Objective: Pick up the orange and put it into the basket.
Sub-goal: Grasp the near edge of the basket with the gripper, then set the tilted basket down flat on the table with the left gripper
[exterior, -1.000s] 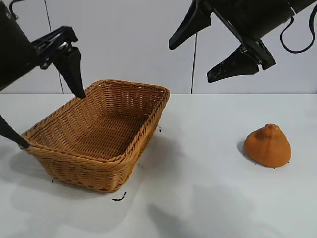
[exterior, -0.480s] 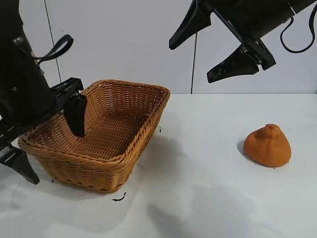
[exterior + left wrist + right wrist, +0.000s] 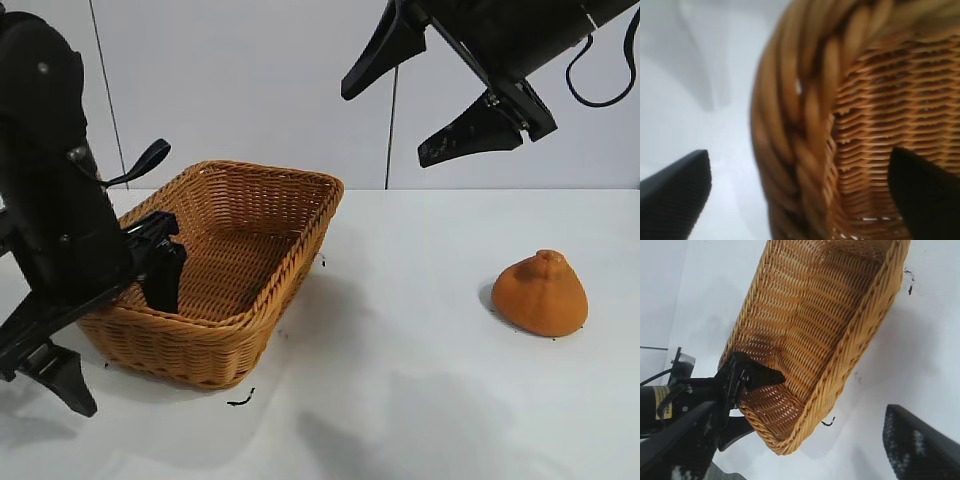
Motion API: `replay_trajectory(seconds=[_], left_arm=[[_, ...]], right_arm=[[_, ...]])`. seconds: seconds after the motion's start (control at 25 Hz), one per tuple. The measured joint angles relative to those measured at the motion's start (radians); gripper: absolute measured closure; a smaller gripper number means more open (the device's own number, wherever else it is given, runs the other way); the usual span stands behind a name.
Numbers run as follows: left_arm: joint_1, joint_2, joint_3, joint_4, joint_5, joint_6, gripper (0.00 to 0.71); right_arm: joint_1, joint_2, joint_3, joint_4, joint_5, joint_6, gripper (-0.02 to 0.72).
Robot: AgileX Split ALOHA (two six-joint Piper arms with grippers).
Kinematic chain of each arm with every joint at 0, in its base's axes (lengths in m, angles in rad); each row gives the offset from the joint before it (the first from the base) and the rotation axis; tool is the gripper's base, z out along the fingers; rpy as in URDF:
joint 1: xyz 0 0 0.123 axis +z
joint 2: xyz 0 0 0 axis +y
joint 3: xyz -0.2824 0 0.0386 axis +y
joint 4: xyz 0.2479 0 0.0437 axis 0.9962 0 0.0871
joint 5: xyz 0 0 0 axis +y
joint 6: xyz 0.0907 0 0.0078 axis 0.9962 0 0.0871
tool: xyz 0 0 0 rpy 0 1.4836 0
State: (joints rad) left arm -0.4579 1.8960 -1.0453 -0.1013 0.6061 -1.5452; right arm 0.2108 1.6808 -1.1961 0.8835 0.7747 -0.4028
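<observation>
A white table (image 3: 420, 400) holds a tan wicker basket (image 3: 255, 215) toward the left and, well apart on the right, the orange (image 3: 541, 293), sitting on its broad base with its knobby bump up. The left gripper (image 3: 110, 325) points down over the basket's near corner, fingers spread astride the braided rim, one inside and one outside, not visibly pinching it. The right gripper (image 3: 430, 105) hangs high above the table between basket and orange, fingers spread and empty. The orange looks matte, firm and light, so probably not slippery; its cone shape suggests gripping low across the wide rounded base, since the tapering top could slide out of the fingers.
</observation>
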Motion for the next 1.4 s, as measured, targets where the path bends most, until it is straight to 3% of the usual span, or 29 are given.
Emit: replay_trajectory(seconds=[0.28,0.36,0.56,0.76,1.08,1.4], left_arm=[[0.0,0.0,0.0,0.0,0.003,-0.013,0.547],[0.0,0.0,0.0,-0.005,0.002,-0.034,0.606],[0.011,-0.012,-0.011,-0.005,0.016,-0.037,0.616],[0.082,-0.065,-0.078,0.004,0.067,0.026,0.618],[0.213,-0.02,-0.25,-0.063,0.183,0.592,0.618],[0.241,0.166,-0.527,-0.126,0.436,1.126,0.618]], right_arm=[[0.0,0.0,0.0,0.0,0.0,0.0,0.093],[0.0,0.0,0.0,0.0,0.0,0.0,0.093],[0.0,0.0,0.0,0.0,0.003,0.0,0.093],[0.0,0.0,0.0,0.0,0.018,0.0,0.093],[0.0,0.0,0.0,0.0,0.022,0.0,0.093],[0.0,0.0,0.0,0.0,0.033,0.0,0.093]])
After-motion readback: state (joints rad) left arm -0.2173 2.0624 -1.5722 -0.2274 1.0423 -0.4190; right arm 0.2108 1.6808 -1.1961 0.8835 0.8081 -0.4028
